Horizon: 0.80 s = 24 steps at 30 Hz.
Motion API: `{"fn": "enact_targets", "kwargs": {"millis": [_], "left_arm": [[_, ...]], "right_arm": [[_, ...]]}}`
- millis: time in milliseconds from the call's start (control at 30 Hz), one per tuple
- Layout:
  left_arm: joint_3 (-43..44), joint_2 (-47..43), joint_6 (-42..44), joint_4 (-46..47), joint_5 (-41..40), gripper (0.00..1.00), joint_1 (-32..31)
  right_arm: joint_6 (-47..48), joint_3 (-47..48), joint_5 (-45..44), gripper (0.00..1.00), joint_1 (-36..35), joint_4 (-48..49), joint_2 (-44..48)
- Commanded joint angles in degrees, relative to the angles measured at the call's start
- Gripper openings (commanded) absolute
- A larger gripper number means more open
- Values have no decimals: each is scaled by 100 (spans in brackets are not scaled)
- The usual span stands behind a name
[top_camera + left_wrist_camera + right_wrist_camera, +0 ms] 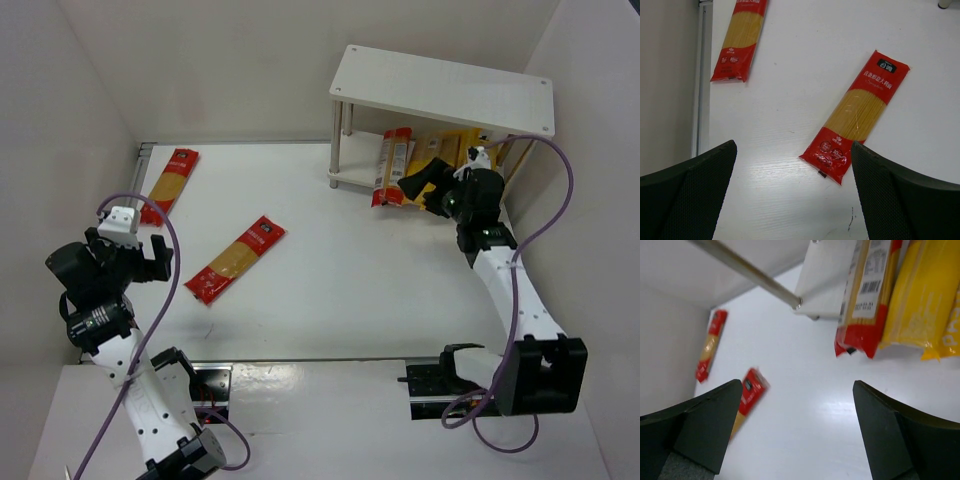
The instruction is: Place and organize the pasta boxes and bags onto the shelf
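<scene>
Two red-ended spaghetti packs lie loose on the desk [380,280]. The nearer pack [236,259] sits diagonally, well apart from the shelf [440,90]. The farther pack [170,184] lies by the left wall. The other packs are on the shelf's lower tier: red packs [867,295] beside yellow packs [922,295], their near ends hanging over the front edge of the board.

The left jaws hover above the desk, spread wide and empty. In the left wrist view the nearer pack [856,116] shows between them, but the step in hand is the right arm's work at the shelf. The right jaws are also wide apart and hold nothing. They hang just in front of the lower tier, near the shelf leg [750,272].

To pick up the nearer pack well later, the left wrist should turn until the jaws cross the pack's narrow width, not its length. Aim for the clear window at mid-length, so neither end droops once it is lifted. Come straight down with one finger on each long edge, then close gently — the pasta inside is likely brittle, and the slick wrapper could slide if it is pinched off-centre.

The shelf stands on the right arm's side, so the pack may have to be set down further right for the other arm to take. On the shelf it should go in parallel to the red packs — pushed fully onto the board, not left overhanging.
</scene>
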<state>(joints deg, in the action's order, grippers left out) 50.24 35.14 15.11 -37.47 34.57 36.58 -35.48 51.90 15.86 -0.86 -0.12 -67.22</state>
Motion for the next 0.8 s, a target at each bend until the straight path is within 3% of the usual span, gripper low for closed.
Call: {"fn": "enact_targets", "kwargs": {"millis": [0,100,167,233,367,433,667,767], "left_arm": [[21,-77,167,109,191,100,34],[21,-130,167,109,191,100,34],[21,-182,167,109,191,100,34],[73,-182,115,109,191,100,-28],[74,-235,115,109,33,100,-212],[74,-287,53,109,33,100,-212],[74,-341,0,109,-20,100,-274],[74,-341,0,109,-20,100,-274]], "right_arm": [[1411,-223,593,100,86,-1183,847],[2491,-49,779,100,139,-1856,1376],[2992,257,412,100,139,-2297,1431],[3152,312,173,100,200,-2685,1606],[3336,-48,303,100,884,-2573,2431],[3390,-101,86,100,886,-2572,2835],[4146,-163,-460,100,1088,-3134,2968],[4224,-303,-163,100,1308,-3073,3301]]}}
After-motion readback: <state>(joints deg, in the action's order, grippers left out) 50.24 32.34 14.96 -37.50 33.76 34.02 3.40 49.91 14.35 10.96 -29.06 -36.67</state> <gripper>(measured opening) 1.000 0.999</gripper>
